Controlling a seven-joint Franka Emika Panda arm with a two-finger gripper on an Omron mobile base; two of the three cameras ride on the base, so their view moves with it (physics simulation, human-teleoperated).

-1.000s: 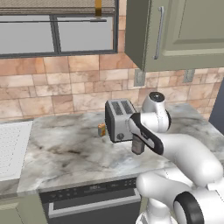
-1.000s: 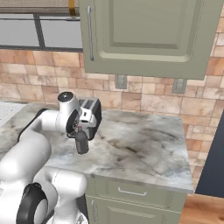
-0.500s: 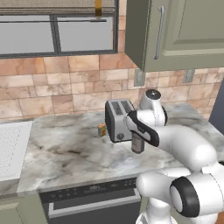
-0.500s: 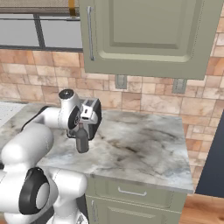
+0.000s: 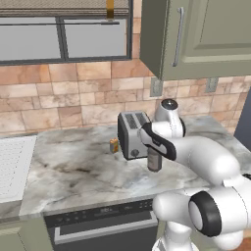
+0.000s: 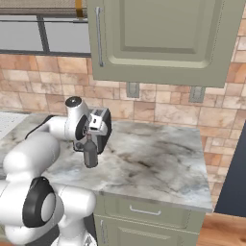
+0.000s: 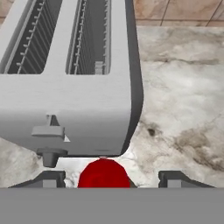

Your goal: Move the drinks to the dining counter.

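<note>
A squat grey-brown bottle [image 5: 154, 160] [image 6: 90, 153] with a red cap [image 7: 104, 173] stands upright on the marble worktop, just in front of the silver toaster. My gripper [image 5: 155, 148] [image 6: 89, 139] [image 7: 111, 180] hangs straight over it, open. One dark fingertip [image 7: 51, 179] stands on each side of the cap, and a gap shows between the cap and both. A small orange-yellow can [image 5: 113, 145] sits left of the toaster, apart from the hand. The dining counter is out of view.
The silver toaster [image 5: 131, 135] [image 6: 101, 126] [image 7: 65, 87] stands close behind the bottle, against the tiled wall. A white ribbed panel [image 5: 12, 166] lies at the worktop's left end. Green wall cabinets [image 6: 158, 38] hang overhead. The worktop [image 6: 158, 161] ends at the right [image 6: 207, 192].
My hand has stayed over the bottle, and the arm's elbow has swung toward the cameras. Can and toaster have not moved.
</note>
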